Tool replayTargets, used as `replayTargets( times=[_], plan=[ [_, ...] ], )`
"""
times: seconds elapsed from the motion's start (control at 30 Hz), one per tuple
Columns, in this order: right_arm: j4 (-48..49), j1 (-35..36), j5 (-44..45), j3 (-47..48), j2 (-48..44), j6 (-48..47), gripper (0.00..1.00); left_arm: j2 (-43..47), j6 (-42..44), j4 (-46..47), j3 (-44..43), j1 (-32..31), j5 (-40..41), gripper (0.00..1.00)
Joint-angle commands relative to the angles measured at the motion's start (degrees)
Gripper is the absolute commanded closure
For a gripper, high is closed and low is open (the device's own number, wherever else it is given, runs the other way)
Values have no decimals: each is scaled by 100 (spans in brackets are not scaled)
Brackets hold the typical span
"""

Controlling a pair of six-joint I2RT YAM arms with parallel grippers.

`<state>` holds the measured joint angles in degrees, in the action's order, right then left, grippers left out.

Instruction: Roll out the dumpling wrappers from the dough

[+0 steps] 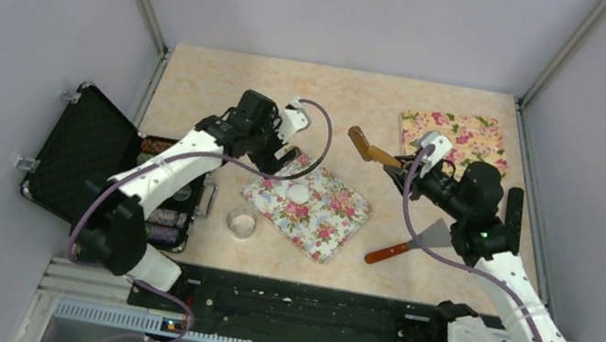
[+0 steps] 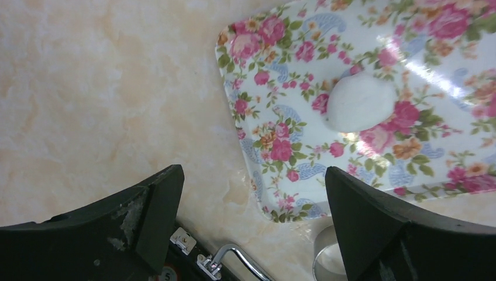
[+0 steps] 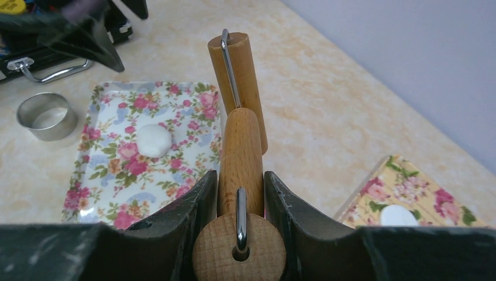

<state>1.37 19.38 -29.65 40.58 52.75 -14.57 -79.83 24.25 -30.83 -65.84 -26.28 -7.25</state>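
The dough [image 1: 299, 193] is a small white rounded lump on the white floral mat [image 1: 318, 225]. It also shows in the left wrist view [image 2: 360, 100] and the right wrist view [image 3: 154, 140]. My left gripper [image 1: 284, 160] is open and empty [image 2: 252, 175], over the mat's far left corner, apart from the dough. My right gripper [image 1: 404, 170] is shut [image 3: 241, 182] on the handle of a wooden roller [image 3: 240, 146], held right of the mat with its drum [image 1: 362, 144] pointing left. A white disc, perhaps a wrapper [image 3: 398, 215], lies on the yellow floral mat [image 3: 409, 187], partly hidden.
A small round ring-like bowl [image 1: 242, 223] stands by the white mat's near left edge. A spatula with a reddish handle [image 1: 410, 242] lies right of that mat. An open black case [image 1: 83, 155] sits at the table's left edge. The yellow mat [image 1: 464, 133] is at the far right.
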Motion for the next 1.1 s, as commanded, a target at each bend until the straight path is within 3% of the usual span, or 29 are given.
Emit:
replayTargets(
  times=[0.0,0.1,0.3,0.67,0.87,1.0,1.07],
  plan=[
    [381,-277,-47,135,-582,-194,100,-838,-243,-49,-532,131,665,6],
    [354,-482,-231,151,-770,-112,100,-1421,-381,-515,-998,135,908,15],
    [240,-704,-334,182,-968,-146,100,-2205,-365,-416,-1421,156,1511,18],
    [185,-854,-485,178,-832,-160,100,-3574,-525,-653,-2153,220,987,33],
    [162,-862,-652,164,-661,-152,100,-4104,-792,-775,-2450,221,829,57],
    [153,-864,-644,161,-560,-176,100,-4460,-1047,-1004,-2812,220,756,100],
    [153,-862,-620,152,-510,-214,100,-4600,-1229,-1139,-2967,224,560,100]
  ],
)
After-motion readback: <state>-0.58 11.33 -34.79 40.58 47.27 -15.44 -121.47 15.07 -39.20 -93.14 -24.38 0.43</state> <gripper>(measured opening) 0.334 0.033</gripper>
